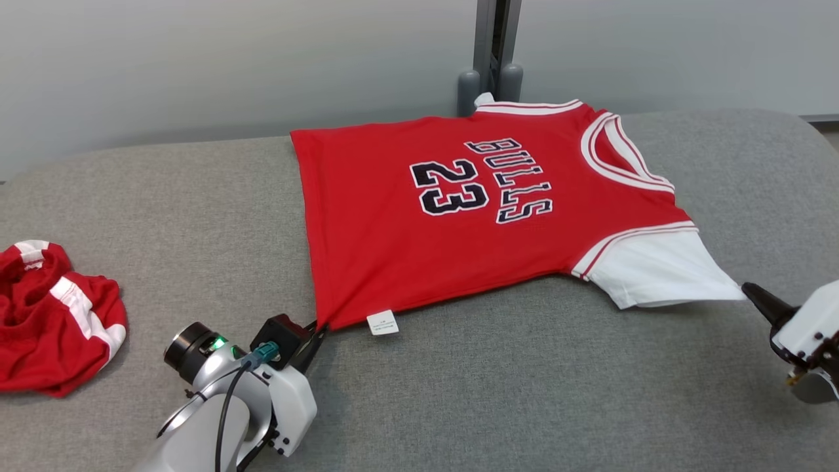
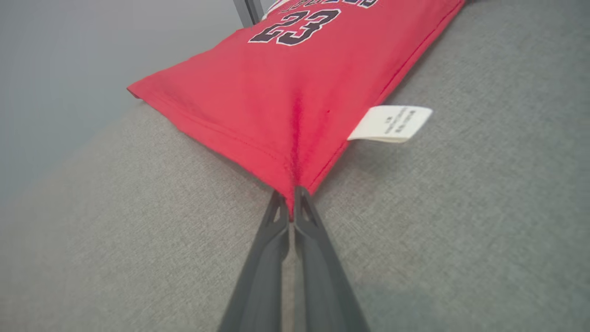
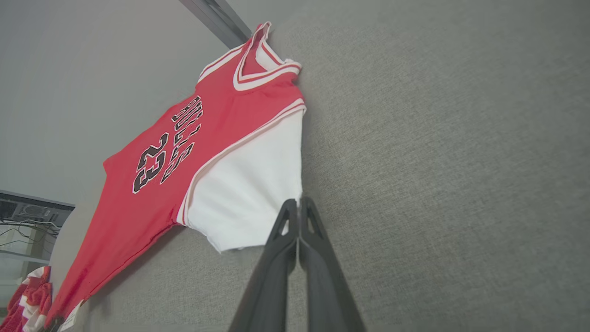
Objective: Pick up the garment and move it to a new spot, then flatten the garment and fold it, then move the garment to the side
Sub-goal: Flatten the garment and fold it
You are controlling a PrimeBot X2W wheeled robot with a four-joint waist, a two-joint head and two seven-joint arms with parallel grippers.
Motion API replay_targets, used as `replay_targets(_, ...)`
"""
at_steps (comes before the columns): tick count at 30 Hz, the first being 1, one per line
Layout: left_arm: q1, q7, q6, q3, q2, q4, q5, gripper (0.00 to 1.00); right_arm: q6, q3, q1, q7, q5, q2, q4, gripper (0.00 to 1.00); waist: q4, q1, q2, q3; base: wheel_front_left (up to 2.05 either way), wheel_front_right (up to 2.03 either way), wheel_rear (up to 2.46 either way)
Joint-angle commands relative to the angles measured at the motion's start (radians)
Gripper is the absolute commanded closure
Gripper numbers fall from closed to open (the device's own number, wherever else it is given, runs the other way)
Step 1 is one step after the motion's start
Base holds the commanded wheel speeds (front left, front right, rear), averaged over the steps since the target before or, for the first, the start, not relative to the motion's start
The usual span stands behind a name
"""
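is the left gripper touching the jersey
Touching. The left wrist view shows the left gripper shut on a corner of the jersey, with red cloth pinched between its fingertips.

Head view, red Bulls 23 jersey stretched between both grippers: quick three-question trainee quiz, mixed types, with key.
1. True or false: the left gripper is shut on a bottom corner of the red cloth jersey with white sleeves.
2. The right gripper pinches: A the collar, B a white sleeve tip, C the care label?
3. Fill in: the crumpled red-and-white garment lies on the robot's ____ side of the grey fabric surface.
Key: 1 true; 2 B; 3 left.
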Motion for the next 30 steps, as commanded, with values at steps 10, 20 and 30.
replay_targets(10,0.053,0.004,0.001,-0.089,0.077,-0.041,-0.065,1.00,0.000,-0.070,0.161,0.121,0.030,-0.045,-0.093,1.00,0.011,0.0000,0.0000,-0.051,0.00,0.00,0.00)
replay_targets(20,0.132,0.018,0.011,-0.101,0.115,-0.087,-0.104,1.00,0.000,-0.172,0.366,0.231,0.063,-0.039,-0.276,1.00,0.005,0.0000,0.0000,-0.088,0.00,0.00,0.00)
replay_targets(30,0.262,0.063,0.021,-0.105,0.182,-0.204,-0.146,1.00,0.000,-0.285,0.528,0.333,0.043,0.004,-0.405,1.00,0.004,0.0000,0.0000,-0.111,0.00,0.00,0.00)
